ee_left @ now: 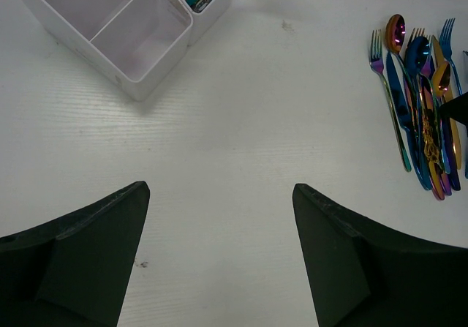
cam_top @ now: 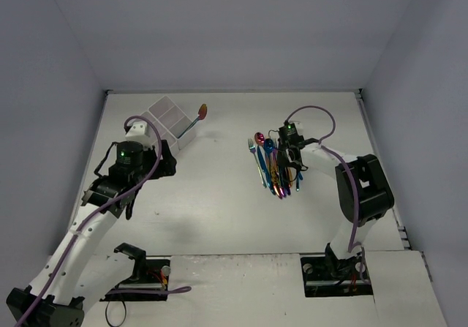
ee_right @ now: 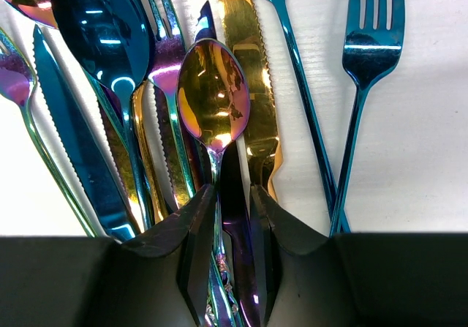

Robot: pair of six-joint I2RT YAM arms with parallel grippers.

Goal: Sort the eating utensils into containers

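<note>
Several iridescent eating utensils (cam_top: 274, 167) lie bunched side by side right of centre on the table, and they also show in the left wrist view as a pile (ee_left: 420, 107). My right gripper (ee_right: 232, 195) is down on the pile. Its fingers (ee_right: 196, 224) are part open around the thin handle of a gold spoon (ee_right: 213, 96) and a dark purple knife handle (ee_right: 235, 188) beside it. The white four-compartment container (cam_top: 170, 122) stands at the back left and holds one spoon (cam_top: 202, 110) leaning out over its rim. My left gripper (ee_left: 219, 195) hovers open over bare table, near the container (ee_left: 146, 85).
Close around the spoon between my right gripper's fingers lie a gold serrated knife (ee_right: 248, 71), a blue spoon (ee_right: 102, 27), a blue knife (ee_right: 73, 144) and a blue fork (ee_right: 373, 49). Grey walls ring the white table (cam_top: 219, 210).
</note>
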